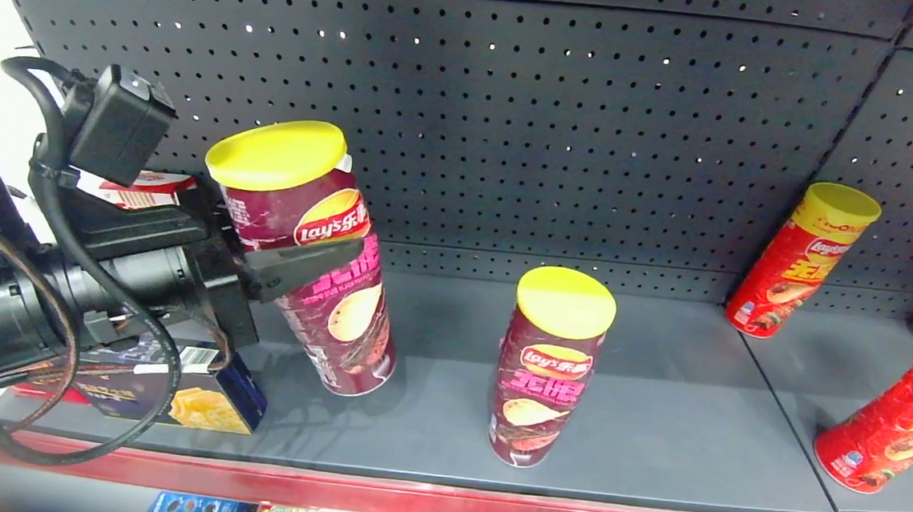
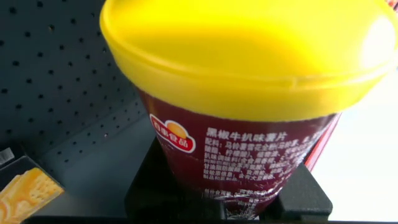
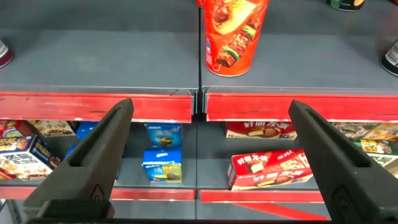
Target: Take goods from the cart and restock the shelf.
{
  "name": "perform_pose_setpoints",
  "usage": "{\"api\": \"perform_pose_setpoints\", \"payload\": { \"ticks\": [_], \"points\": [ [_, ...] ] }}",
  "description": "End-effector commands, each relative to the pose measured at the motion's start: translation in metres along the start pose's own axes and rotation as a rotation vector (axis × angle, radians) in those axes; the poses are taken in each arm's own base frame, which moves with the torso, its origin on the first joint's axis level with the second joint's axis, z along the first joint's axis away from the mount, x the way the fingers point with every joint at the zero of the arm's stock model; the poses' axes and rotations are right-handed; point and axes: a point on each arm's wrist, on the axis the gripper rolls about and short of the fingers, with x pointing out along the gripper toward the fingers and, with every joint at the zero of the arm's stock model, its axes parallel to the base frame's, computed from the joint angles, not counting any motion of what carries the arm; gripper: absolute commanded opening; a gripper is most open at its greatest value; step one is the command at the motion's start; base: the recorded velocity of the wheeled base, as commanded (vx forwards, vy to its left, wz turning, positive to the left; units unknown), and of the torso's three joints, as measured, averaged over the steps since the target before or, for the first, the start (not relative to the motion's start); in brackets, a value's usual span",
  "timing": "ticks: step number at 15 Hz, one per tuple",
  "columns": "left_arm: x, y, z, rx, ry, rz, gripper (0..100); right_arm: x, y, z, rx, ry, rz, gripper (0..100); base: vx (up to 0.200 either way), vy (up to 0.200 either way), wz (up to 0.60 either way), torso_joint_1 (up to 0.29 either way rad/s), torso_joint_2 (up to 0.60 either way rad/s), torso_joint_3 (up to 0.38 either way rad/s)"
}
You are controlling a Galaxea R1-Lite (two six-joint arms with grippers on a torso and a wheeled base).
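Note:
My left gripper (image 1: 293,236) is shut on a maroon chip can (image 1: 318,278) with a yellow lid, gripping its upper body from the left. The can leans slightly, its base at or just above the grey shelf deck (image 1: 654,414). In the left wrist view the can (image 2: 242,155) sits close between the black fingers (image 2: 149,193). A second maroon can (image 1: 551,367) stands upright to the right. My right gripper (image 3: 211,109) is open with nothing between its fingers, in front of the red shelf edge (image 3: 155,106), below a red can (image 3: 233,34).
A blue cracker box (image 1: 189,398) lies on the deck under my left arm. Two red cans (image 1: 802,260) (image 1: 891,423) stand at the right. A perforated back panel (image 1: 513,131) closes the shelf. Boxed snacks (image 3: 267,168) fill the lower shelf.

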Motion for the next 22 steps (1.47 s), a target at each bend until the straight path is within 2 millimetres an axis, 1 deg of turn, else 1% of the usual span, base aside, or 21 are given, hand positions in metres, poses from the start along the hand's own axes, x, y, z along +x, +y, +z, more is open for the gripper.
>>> {"api": "perform_pose_setpoints", "payload": {
  "ticks": [1, 2, 4, 6, 7, 9, 10, 11, 12, 13, 14, 15, 16, 17, 18, 20, 22],
  "points": [
    [0.004, 0.002, -0.008, -0.004, 0.021, -0.015, 0, 0.0, 0.0, 0.0, 0.0, 0.004, 0.0, 100, 0.0, 0.0, 0.0, 0.0, 0.0, 0.0],
    [0.009, 0.004, -0.009, 0.006, 0.017, -0.025, 0, 0.0, 0.0, 0.0, 0.0, 0.004, 0.0, 100, 0.0, 0.0, 0.0, 0.0, 0.0, 0.0],
    [0.009, 0.007, -0.007, 0.017, 0.007, -0.011, 0, 0.0, 0.0, 0.0, 0.0, 0.004, 0.0, 100, 0.0, 0.0, 0.0, 0.0, 0.0, 0.0],
    [0.012, 0.009, -0.011, 0.011, 0.018, -0.015, 0, 0.0, 0.0, 0.0, 0.0, 0.004, 0.0, 100, 0.0, 0.0, 0.0, 0.0, 0.0, 0.0],
    [0.023, 0.013, -0.017, 0.004, 0.031, -0.027, 0, 0.0, 0.0, 0.001, 0.0, 0.003, 0.0, 100, 0.0, 0.0, 0.0, 0.0, 0.0, 0.0],
    [0.039, 0.022, -0.016, 0.011, 0.022, -0.029, 0, 0.0, 0.0, 0.0, 0.0, 0.004, 0.0, 100, 0.0, 0.0, 0.0, 0.0, 0.0, 0.0],
    [0.058, 0.024, -0.016, 0.007, 0.021, -0.057, 0, 0.0, 0.0, 0.0, 0.0, 0.004, 0.0, 100, 0.0, 0.0, 0.0, 0.0, 0.0, 0.0],
    [0.065, 0.026, -0.014, 0.009, 0.016, -0.065, 0, 0.0, 0.0, 0.0, 0.0, 0.004, 0.0, 100, 0.0, 0.0, 0.0, 0.0, 0.0, 0.0],
    [0.078, 0.031, -0.019, 0.007, 0.017, -0.101, 0, 0.0, 0.0, 0.001, -0.002, 0.003, 0.0, 100, 0.0, 0.0, 0.0, 0.0, 0.0, 0.0],
    [0.093, 0.04, -0.016, 0.007, 0.006, -0.152, 0, 0.0, 0.0, 0.0, 0.0, 0.004, 0.0, 100, 0.0, 0.0, 0.0, 0.0, 0.0, 0.0],
    [0.099, 0.045, -0.015, 0.003, 0.014, -0.168, 0, 0.0, 0.0, 0.0, 0.0, 0.004, 0.0, 100, 0.0, 0.0, 0.0, 0.0, 0.0, 0.0],
    [0.114, 0.052, -0.017, -0.003, 0.025, -0.193, 0, 0.0, 0.0, 0.0, 0.0, 0.004, 0.0, 100, 0.0, 0.0, 0.0, 0.0, 0.0, 0.0],
    [0.123, 0.059, -0.015, 0.01, 0.018, -0.195, 0, 0.0, 0.0, 0.0, 0.0, 0.004, 0.0, 100, 0.0, 0.0, 0.0, 0.0, 0.0, 0.0],
    [0.139, 0.068, -0.02, 0.028, 0.021, -0.196, 0, 0.0, 0.0, 0.0, 0.0, 0.004, 0.0, 100, 0.0, 0.0, 0.0, 0.0, 0.0, 0.0],
    [0.144, 0.071, -0.021, 0.037, 0.022, -0.198, 0, 0.0, 0.0, 0.0, 0.0, 0.004, 0.0, 100, 0.0, 0.0, 0.0, 0.0, 0.0, 0.0],
    [0.163, 0.08, -0.033, 0.053, 0.07, -0.234, 0, 0.0, 0.0, 0.0, 0.0, 0.004, 0.0, 100, 0.0, 0.0, 0.0, 0.0, 0.0, 0.0],
    [0.173, 0.085, -0.037, 0.073, 0.082, -0.252, 0, 0.0, 0.0, 0.0, 0.0, 0.004, 0.0, 100, 0.0, 0.0, 0.0, 0.0, 0.0, 0.0]
  ]
}}
